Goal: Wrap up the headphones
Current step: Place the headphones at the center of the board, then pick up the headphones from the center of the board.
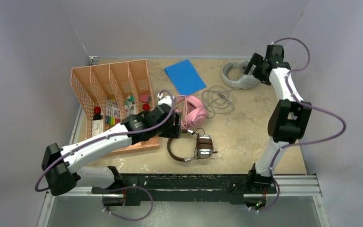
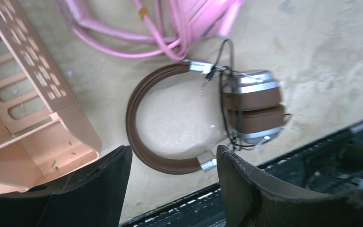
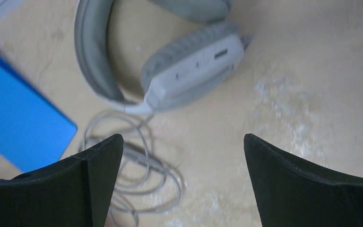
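Beige tabletop (image 1: pixel 246 137): brown headphones (image 2: pixel 255 101) are laid flat just ahead of the left gripper (image 2: pixel 174 153), jaws parted, empty; grey headphones (image 3: pixel 194 71) are faced by the right gripper (image 3: pixel 183 142), jaws spread wide.

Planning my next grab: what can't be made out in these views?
Pink headphones: left arm covers one side from above; left wrist view crops and blurs them.
Grey headphones: right gripper overlaps one part from above; right wrist view crops the band.
Organizer contents: too small.
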